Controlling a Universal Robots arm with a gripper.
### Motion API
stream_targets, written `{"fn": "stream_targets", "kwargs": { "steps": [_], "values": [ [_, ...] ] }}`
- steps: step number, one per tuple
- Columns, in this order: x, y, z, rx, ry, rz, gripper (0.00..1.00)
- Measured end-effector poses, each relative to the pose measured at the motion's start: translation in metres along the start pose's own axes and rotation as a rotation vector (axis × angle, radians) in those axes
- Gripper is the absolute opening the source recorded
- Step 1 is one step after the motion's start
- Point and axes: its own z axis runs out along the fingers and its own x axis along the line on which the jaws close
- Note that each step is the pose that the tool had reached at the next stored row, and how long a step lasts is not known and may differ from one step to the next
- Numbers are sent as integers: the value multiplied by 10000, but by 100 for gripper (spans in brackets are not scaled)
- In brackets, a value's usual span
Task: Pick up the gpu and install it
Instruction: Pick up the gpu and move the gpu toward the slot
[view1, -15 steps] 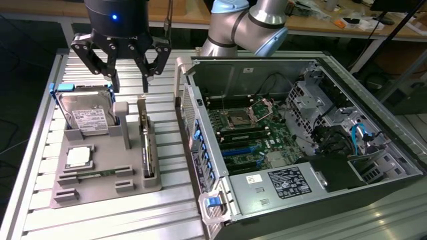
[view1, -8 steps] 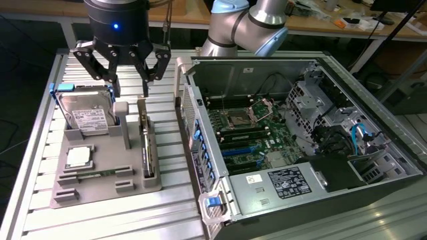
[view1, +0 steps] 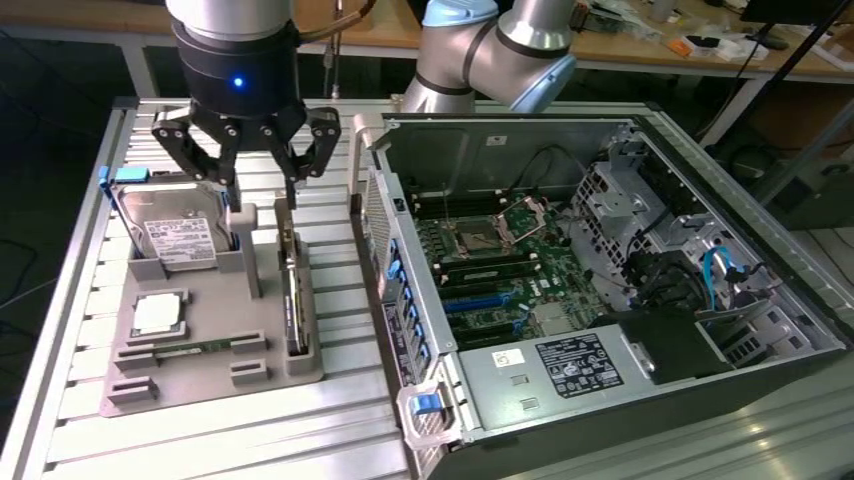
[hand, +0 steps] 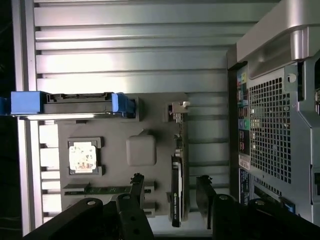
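Observation:
The gpu stands on its edge in a slot along the side of a grey holder nearest the computer case, showing a thin green card with a dark cooler. My gripper hangs open just above the card's far end, touching nothing. In the wrist view the gpu lies between my two dark fingers, closer to the case-side one, with a gap on both sides. The gripper is empty.
The grey holder also carries a hard drive in a blue-tabbed caddy, a CPU and a memory stick. An open computer case with its motherboard lies at the exterior view's right, close beside the holder.

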Motion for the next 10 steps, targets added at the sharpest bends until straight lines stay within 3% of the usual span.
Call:
{"fn": "stream_targets", "kwargs": {
  "steps": [10],
  "values": [
    [1,-107,186,1,18,-5,54]
  ]
}}
